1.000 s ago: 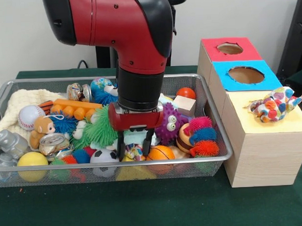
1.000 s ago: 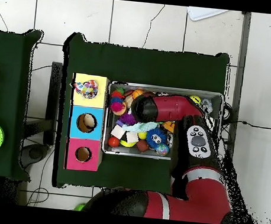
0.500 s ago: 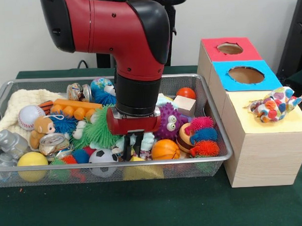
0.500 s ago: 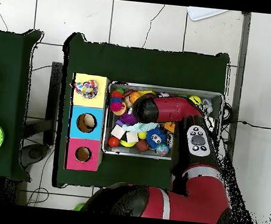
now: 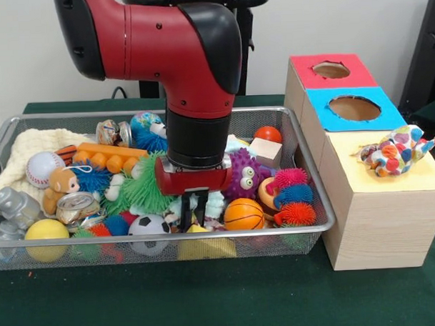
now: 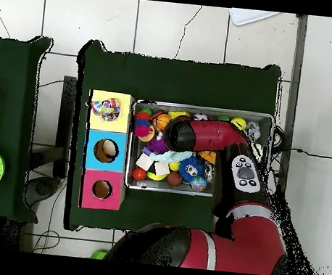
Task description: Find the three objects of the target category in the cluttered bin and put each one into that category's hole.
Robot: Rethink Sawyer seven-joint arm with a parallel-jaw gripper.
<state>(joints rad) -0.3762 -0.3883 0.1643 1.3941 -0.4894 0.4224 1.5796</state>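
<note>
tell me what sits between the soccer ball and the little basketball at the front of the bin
In the front view, the claw hangs between the soccer ball and the basketball, with a yellow object just below it.

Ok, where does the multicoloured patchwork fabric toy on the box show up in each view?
Front view: the multicoloured patchwork fabric toy lies on the yellow top of the wooden box, at the picture's right, nearest the camera.
Overhead view: the same toy sits on the yellow section, at the left, uppermost of the three sections.
Shared landmark: the blue-topped hole next to it.
</note>
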